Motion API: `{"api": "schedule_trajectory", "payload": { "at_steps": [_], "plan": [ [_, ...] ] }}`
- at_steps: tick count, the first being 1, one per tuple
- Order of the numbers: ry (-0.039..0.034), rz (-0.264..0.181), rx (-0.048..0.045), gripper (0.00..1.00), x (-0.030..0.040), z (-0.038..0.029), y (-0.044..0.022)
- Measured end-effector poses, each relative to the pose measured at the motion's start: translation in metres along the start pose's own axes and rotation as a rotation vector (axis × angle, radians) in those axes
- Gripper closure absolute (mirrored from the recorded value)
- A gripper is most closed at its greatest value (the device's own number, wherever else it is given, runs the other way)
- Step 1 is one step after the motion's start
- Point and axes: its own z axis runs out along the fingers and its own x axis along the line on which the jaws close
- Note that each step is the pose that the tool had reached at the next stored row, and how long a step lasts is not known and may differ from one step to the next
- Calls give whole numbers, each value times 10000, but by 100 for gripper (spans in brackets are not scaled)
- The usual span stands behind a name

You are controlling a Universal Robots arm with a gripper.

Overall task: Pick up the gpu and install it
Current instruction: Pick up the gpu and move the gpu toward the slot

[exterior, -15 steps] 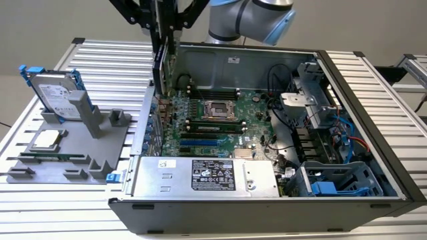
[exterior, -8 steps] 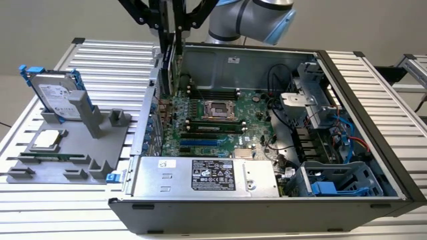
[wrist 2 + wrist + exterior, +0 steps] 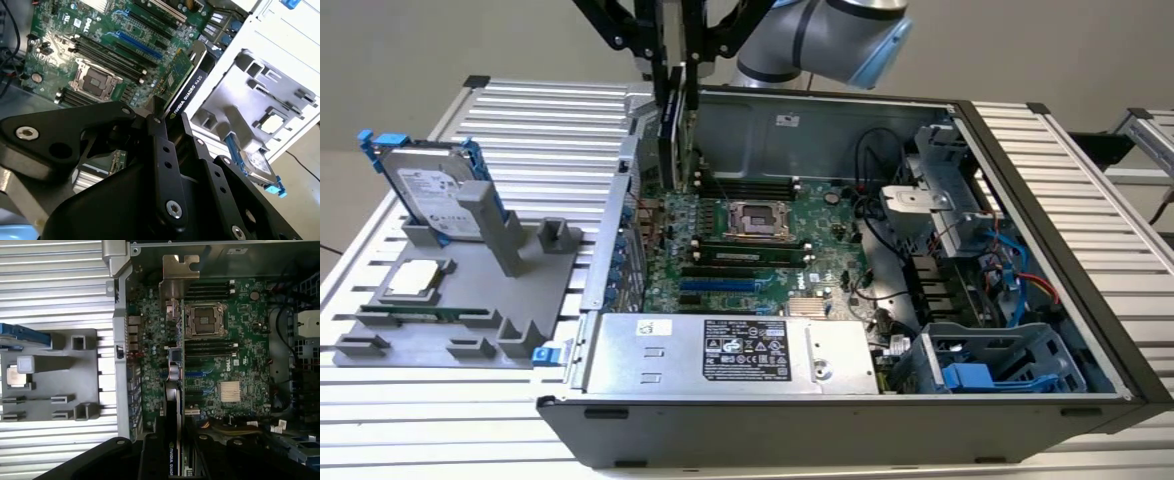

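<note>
exterior view: gripper (image 3: pixel 670 55) clamped on the gpu (image 3: pixel 675 130); card upright, edge-on, above the motherboard (image 3: pixel 834 215), near its edge.

White lettering edges the gpu (image 3: pixel 186 94); a printed label sits on the power supply (image 3: pixel 720 352).

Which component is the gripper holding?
The gpu, held on edge over the case; the hard drive and silver chip sit on the grey holder.

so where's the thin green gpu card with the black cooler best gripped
Along its top edge, from above, pinched across the flat faces, as the gripper holds the gpu now: it hangs edge-down, leaving the silver bracket free.
</note>
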Motion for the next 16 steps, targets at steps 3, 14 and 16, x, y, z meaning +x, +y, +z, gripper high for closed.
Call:
{"api": "schedule_trajectory", "payload": {
  "at_steps": [3, 14, 16],
  "plan": [
    [0, 0, 1, 100, -35, 0, 3],
    [0, 0, 1, 100, -180, 4, 13],
    [0, 0, 1, 100, -208, 4, 15]
  ]
}}
